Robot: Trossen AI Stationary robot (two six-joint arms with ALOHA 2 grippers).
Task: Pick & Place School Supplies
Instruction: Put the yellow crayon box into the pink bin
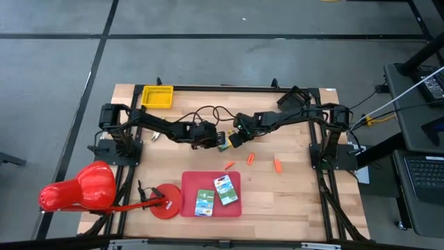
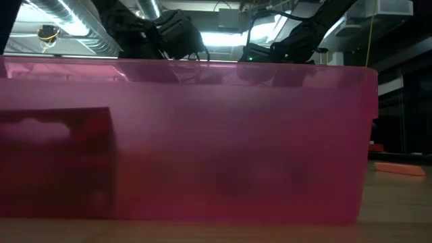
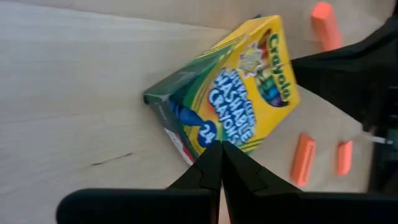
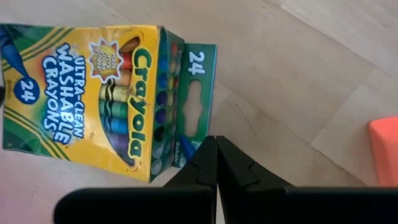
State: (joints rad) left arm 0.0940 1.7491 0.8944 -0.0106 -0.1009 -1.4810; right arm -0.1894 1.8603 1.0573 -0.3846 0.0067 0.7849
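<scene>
A yellow-green crayon box [image 1: 225,143] lies at mid-table between both grippers, also showing in the left wrist view [image 3: 242,93] and the right wrist view [image 4: 87,93]. Its green flap [image 4: 199,87] stands open. My left gripper [image 1: 214,137] [image 3: 221,146] is shut, its tips at the box's end marked 24. My right gripper [image 1: 236,137] [image 4: 216,142] is shut at the flap end. Three short orange sticks [image 1: 229,165] [image 1: 250,158] [image 1: 277,165] lie on the wood nearer the front. Two packs [image 1: 205,203] [image 1: 226,189] lie flat in the red tray [image 1: 187,191]. My left gripper's shut fingertips [image 3: 211,158] meet the edge of the box's yellow face [image 3: 208,140] at the 24 end; I cannot tell whether they touch it. My right gripper's shut fingertips [image 4: 208,152] overlap the open flap's free corner [image 4: 194,142]; whether they pinch it, I cannot tell.
A yellow bin [image 1: 157,97] sits at the far left. A big red cone [image 1: 76,189] and a red disc [image 1: 165,201] stand at the near left. The tray's pink wall [image 2: 189,142] fills the low view, with an orange stick [image 2: 398,169] beside it. Bare wood lies right of the sticks.
</scene>
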